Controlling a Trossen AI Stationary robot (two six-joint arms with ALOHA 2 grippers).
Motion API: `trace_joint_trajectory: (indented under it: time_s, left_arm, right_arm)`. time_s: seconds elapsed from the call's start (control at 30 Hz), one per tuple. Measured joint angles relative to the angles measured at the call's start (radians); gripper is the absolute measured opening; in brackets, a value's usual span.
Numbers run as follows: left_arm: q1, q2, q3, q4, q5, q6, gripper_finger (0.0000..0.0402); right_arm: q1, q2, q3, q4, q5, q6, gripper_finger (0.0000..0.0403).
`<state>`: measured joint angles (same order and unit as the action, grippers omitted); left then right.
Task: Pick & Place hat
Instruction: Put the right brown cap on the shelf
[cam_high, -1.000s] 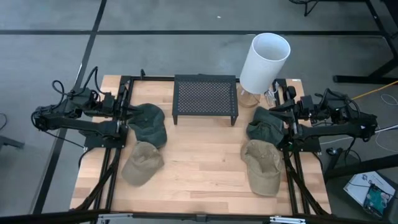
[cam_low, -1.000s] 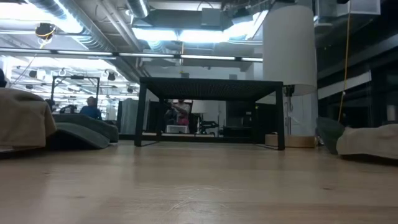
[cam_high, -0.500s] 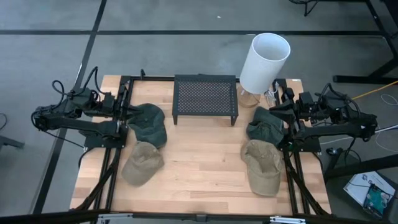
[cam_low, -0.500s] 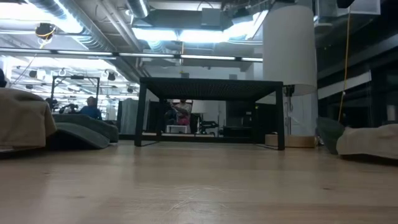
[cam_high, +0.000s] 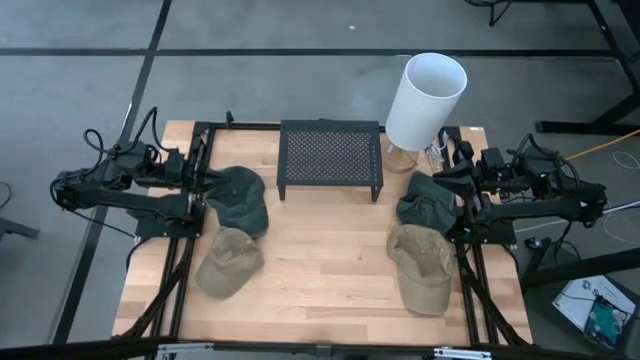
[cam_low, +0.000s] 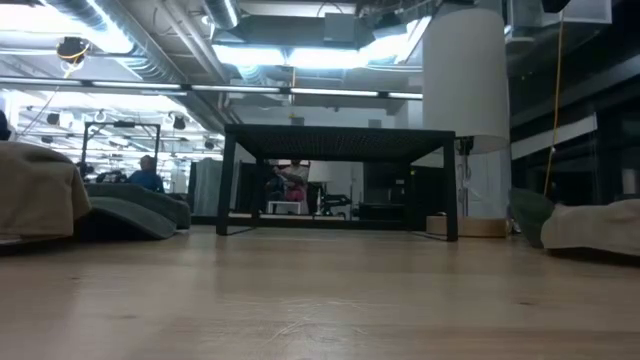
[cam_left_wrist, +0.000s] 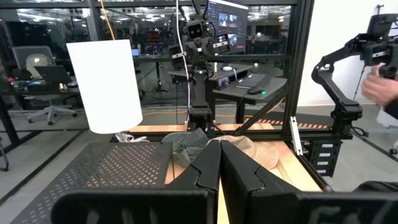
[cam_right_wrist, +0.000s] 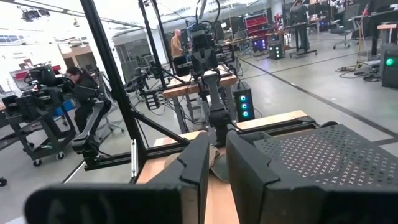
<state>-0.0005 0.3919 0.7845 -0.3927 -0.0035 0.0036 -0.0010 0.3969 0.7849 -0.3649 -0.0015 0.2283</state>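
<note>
At both side edges of the counter the arms wait; left fingers pressed together, right fingers slightly apart, both empty; four hats flank centre; approach the right green hat crown-first.

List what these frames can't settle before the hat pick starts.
- Right gripper, right wrist view: a thin gap shows between the jaws; whether anything sits in it is hidden by the fingers themselves.
- Tan hat at left, low view: cut off by the picture's edge.
- Far part of the white cylinder's base, high view: covered by the cylinder's own body.
- Under the black mesh rack, high view: screened by its top.
</note>
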Motion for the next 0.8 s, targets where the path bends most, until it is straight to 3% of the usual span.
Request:
trace_joint_trajectory:
  time_s: [0.23, 0.33, 0.53, 0.8]
  left_arm:
    - [0.0, 0.0, 0.0, 0.0, 0.0, 0.001, 0.0004]
    - [0.0, 0.0, 0.0, 0.0, 0.0, 0.001, 0.0004]
    - [0.0, 0.0, 0.0, 0.0, 0.0, 0.0, 0.0004]
    - [0.0, 0.0, 0.0, 0.0, 0.0, 0.0, 0.0004]
  right_arm:
    - [0.0, 0.015, 0.001, 0.074, 0.008, -0.022, 0.0058]
    - [0.0, 0.048, 0.001, -0.016, 0.01, -0.089, 0.0058]
    - [-0.002, 0.208, 0.0, 0.034, 0.095, -0.221, 0.0058]
    - [-0.001, 0.451, 0.0, 0.242, 0.096, -0.264, 0.0058]
